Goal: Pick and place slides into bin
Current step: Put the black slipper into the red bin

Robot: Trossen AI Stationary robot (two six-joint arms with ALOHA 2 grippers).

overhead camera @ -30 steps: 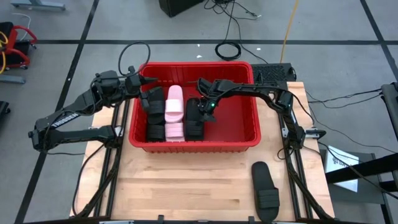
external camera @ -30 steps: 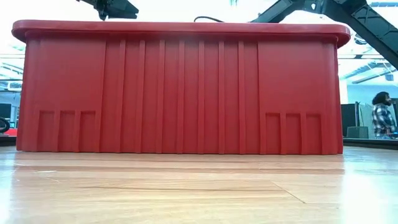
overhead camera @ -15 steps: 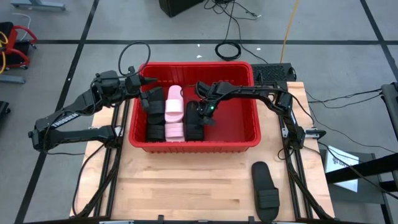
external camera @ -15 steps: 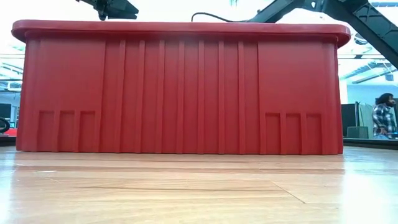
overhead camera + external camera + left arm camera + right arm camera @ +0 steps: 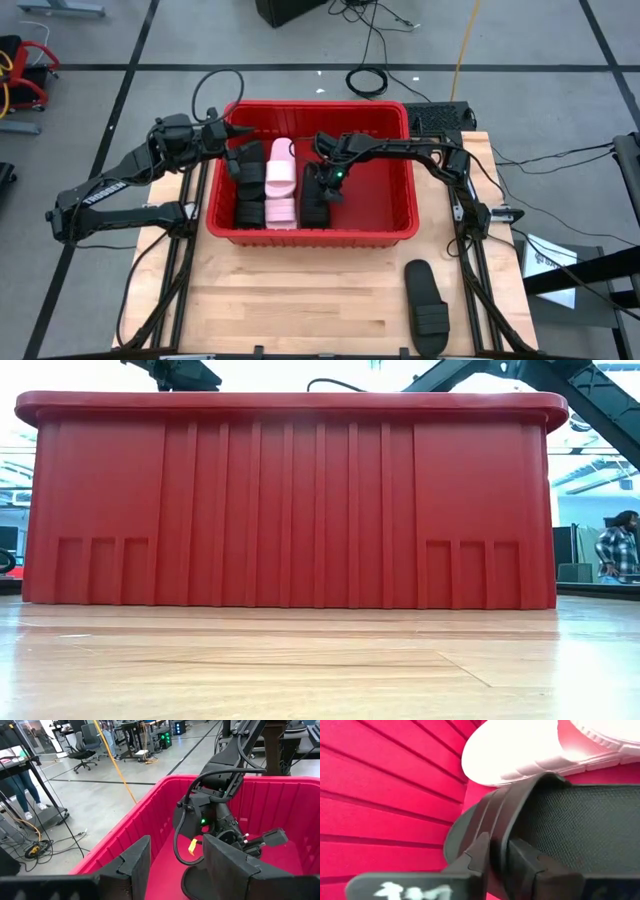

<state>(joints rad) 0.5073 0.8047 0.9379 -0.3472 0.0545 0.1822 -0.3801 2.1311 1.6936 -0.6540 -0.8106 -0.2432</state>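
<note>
White "TROSSEN" lettering runs along left arm (image 5: 100, 190), left side of overhead frame. Right wrist's white marks unreadable. No other readable text.

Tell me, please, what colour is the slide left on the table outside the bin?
Black; the slide shows best in the high view.

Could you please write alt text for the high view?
A red bin on a wooden table holds black and pink slides; the right gripper is inside it at a black slide. The left gripper hovers at the rim; another black slide lies outside.
</note>
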